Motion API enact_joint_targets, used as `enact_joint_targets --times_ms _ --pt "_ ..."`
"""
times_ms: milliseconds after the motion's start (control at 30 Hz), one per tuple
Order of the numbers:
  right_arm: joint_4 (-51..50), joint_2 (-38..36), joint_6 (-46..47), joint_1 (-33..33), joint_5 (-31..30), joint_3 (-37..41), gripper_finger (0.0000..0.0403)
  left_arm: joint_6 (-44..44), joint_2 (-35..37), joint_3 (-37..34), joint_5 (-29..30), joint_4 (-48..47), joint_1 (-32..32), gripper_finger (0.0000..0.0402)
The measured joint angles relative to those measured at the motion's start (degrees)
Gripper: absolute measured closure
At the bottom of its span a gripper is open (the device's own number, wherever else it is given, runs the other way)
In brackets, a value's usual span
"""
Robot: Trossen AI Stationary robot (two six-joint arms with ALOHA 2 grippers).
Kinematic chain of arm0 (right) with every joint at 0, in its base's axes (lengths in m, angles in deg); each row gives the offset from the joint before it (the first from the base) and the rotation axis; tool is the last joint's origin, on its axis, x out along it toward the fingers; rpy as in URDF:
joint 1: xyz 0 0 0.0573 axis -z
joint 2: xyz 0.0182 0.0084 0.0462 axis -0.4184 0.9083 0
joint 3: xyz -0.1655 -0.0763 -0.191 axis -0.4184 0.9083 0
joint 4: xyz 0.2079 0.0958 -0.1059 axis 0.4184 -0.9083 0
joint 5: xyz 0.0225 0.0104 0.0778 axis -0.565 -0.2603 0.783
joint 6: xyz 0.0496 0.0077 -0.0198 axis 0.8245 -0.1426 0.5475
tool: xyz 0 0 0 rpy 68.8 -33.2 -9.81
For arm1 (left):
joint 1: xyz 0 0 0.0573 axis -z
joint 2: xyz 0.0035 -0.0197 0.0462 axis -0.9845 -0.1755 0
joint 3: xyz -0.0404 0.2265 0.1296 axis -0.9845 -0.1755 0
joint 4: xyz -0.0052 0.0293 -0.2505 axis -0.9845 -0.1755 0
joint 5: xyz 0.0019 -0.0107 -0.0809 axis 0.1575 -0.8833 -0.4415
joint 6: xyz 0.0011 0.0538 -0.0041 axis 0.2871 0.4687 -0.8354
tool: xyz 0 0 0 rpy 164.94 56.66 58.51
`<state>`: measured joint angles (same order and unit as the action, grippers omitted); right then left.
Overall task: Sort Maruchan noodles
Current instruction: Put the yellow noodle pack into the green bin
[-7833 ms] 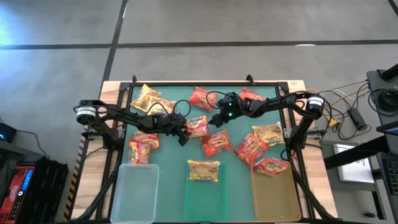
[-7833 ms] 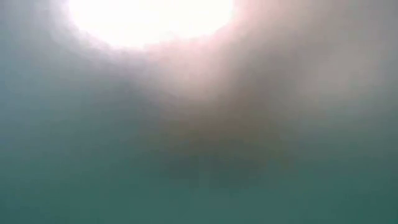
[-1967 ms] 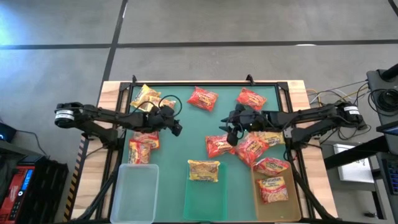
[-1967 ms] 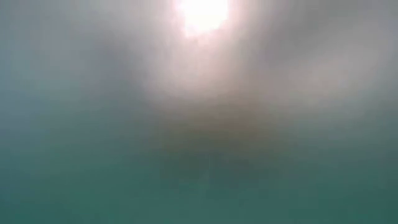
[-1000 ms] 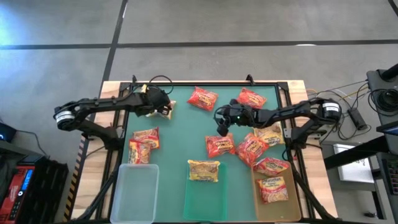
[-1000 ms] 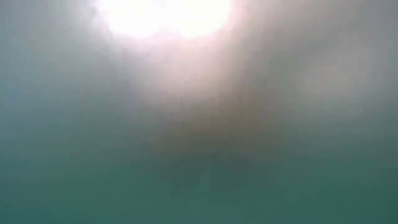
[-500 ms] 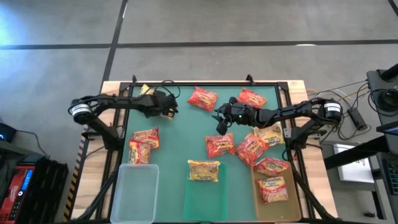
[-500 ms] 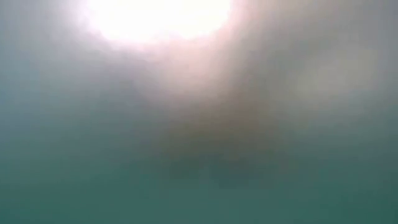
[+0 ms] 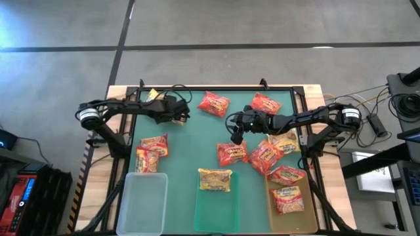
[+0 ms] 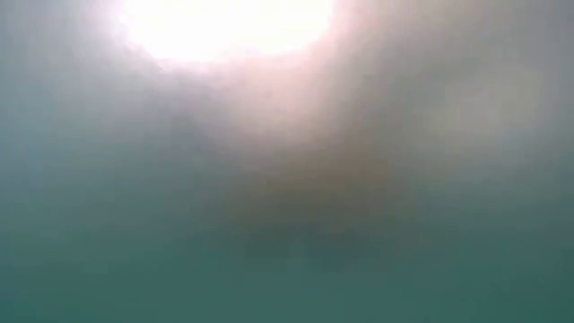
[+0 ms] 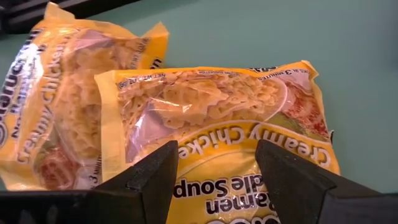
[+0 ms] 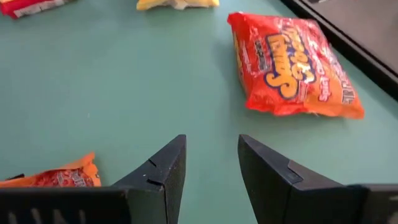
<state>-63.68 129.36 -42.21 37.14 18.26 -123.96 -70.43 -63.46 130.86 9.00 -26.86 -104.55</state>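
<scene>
Reaching for the yellow packet [image 11: 217, 130] at the table's far left, I risk catching its overlapping neighbour [image 11: 62, 106] too (they touch). My left gripper [image 11: 214, 177] is half open and empty, the packet lying between and just beyond its fingers. My right gripper [image 12: 211, 171], partly open, holds nothing; a red packet [image 12: 289, 65] lies ahead.

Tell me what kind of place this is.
Probably a robotics lab or test bay. Two arms are clamped to a green-topped table on bare concrete floor, loose cables run off to equipment at the side, and ramen packets lie scattered by sorting trays.
</scene>
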Motion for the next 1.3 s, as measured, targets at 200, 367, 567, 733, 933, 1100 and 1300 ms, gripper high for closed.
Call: enact_joint_targets --times_ms 200,367,567,733,933,1100,1300 --pt "0.2 0.0 -0.7 0.0 0.0 0.0 0.0267 1.3 -0.2 1.2 -2.2 0.0 0.2 0.0193" --pt "0.7 0.0 -1.5 0.0 0.0 0.0 0.0268 1.9 -0.2 1.3 -3.2 0.0 0.4 0.0193" --pt "0.6 0.0 -1.9 0.0 0.0 0.0 0.0268 1.9 -0.1 1.3 -6.1 1.4 2.8 0.0193" --pt "0.7 0.0 -2.2 0.0 0.0 0.0 0.0270 2.0 -0.2 1.3 -9.3 4.0 7.3 0.0193" --pt "0.7 0.0 -3.0 0.0 0.0 0.0 0.0270 6.8 -0.4 1.1 -13.0 11.8 14.8 0.0193" --pt "0.9 0.0 -3.5 0.0 0.0 -0.1 0.0271 11.8 -0.4 1.1 -11.7 19.8 19.3 0.0193" --pt "2.2 0.0 -3.6 0.0 -0.1 -0.1 0.0269 9.6 1.5 1.1 -7.0 18.1 20.2 0.0193"
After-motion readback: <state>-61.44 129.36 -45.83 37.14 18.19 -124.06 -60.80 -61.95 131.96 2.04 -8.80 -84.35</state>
